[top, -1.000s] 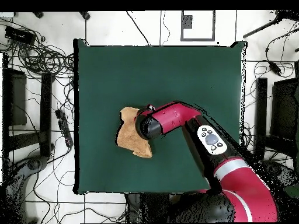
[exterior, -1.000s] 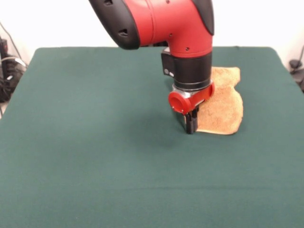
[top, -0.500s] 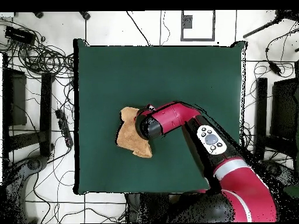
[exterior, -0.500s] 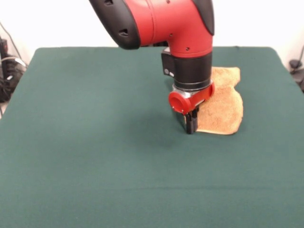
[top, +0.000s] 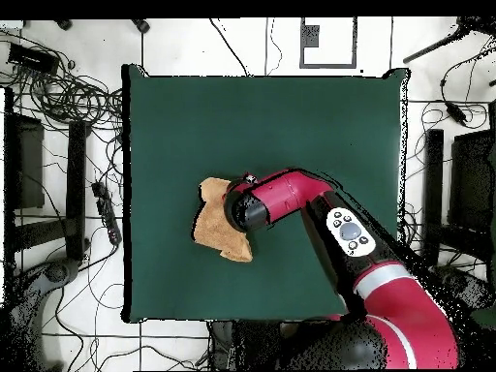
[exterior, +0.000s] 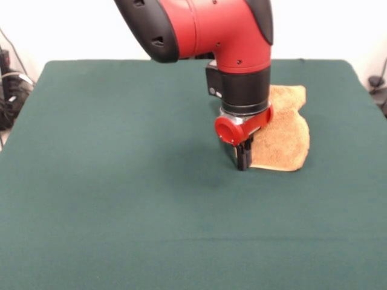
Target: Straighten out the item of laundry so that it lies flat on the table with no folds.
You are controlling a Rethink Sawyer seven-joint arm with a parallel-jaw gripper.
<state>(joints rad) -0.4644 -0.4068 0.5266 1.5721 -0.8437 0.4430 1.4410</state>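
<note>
Arm [exterior: 236, 42] hides much of rumpled towel [exterior: 287, 133] (gripper [exterior: 242, 158] at its edge).

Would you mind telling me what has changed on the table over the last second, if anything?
Nothing has visibly changed. The tool stays low at the near left edge of the towel, and the towel keeps the same crumpled outline on the table.

— Are you reading any words, brands or numbers anywhere?
— No, nothing legible is showing on the arm [exterior: 205, 30], the towel [exterior: 284, 133] or the table [exterior: 121, 199].
</note>
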